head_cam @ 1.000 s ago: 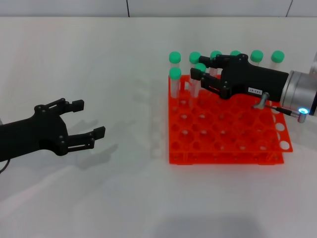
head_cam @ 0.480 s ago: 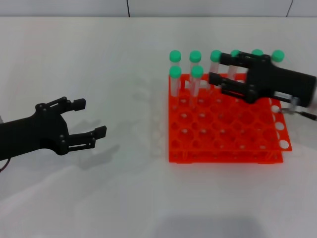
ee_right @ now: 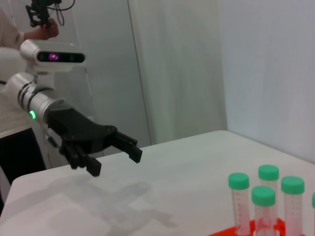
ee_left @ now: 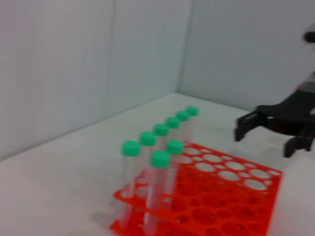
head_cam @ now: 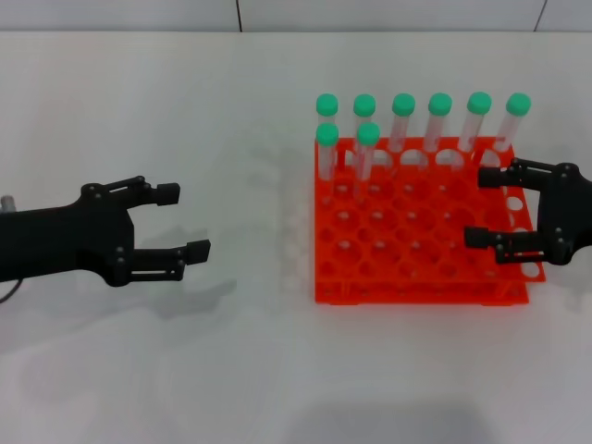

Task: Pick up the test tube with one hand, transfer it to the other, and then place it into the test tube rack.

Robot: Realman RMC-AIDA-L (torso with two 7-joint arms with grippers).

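The test tube (head_cam: 368,135), clear with a green cap, stands upright in the second row of the orange-red rack (head_cam: 416,250), beside one other tube there. It also shows in the left wrist view (ee_left: 174,146). My right gripper (head_cam: 479,207) is open and empty over the rack's right side, well clear of the tube; the left wrist view shows it too (ee_left: 266,137). My left gripper (head_cam: 183,220) is open and empty above the table, left of the rack; it shows in the right wrist view (ee_right: 114,162).
Several more green-capped tubes (head_cam: 440,104) stand in the rack's back row. The rack (ee_left: 226,196) has many vacant holes toward the front. The white table (head_cam: 259,351) stretches in front and to the left.
My right gripper has let go of the test tube in the rack's second row and drawn back to the right, open. My left gripper has shifted slightly right.
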